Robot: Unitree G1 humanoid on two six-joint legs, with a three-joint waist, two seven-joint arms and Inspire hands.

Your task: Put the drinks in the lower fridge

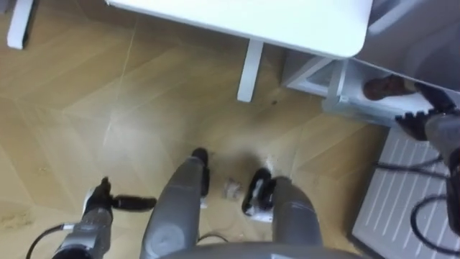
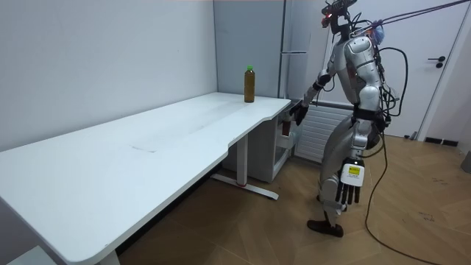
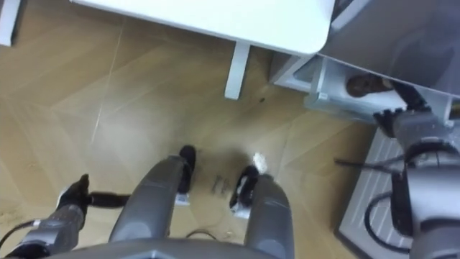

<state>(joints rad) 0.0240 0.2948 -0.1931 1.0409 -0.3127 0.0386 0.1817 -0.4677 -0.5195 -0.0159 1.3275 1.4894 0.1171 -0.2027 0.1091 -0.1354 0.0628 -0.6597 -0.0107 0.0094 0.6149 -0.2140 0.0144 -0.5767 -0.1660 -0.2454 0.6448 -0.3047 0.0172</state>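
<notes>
Left eye view, tabletop: The corner of a white tabletop (image 1: 287, 21) ran across the top, with one white leg (image 1: 249, 72) standing on the wood floor (image 1: 86, 108) below it.
Left eye view, left hand: My left hand (image 1: 100, 203) hung low at the lower left over the floor. Its dark fingers were stretched out straight toward the robot's legs and held nothing.
Left eye view, right hand: My right hand (image 1: 417, 121) was raised at the right edge, just beside an open white compartment (image 1: 345, 93). I could not tell whether its fingers were straight or curled.
Left eye view, compartment: A brown thing (image 1: 384, 87) sat inside, too blurred for me to name. A white ribbed panel (image 1: 399, 191) lay low at the right, near the compartment.
Right eye view, right hand: It sat at the compartment's front edge, with the brown thing just beyond it.
Room view, stance: The robot stood upright on the floor at the tabletop's far end, turned toward the tall grey fridge (image 2: 294, 44).
Room view, drink: A bottle (image 2: 250, 83) with brown contents and a green cap stood upright on the tabletop near its far corner, well apart from both hands.
Room view, hands: The left hand hung by the thigh with its fingers straight down. The right hand reached forward, below the tabletop's edge, toward the compartment.
</notes>
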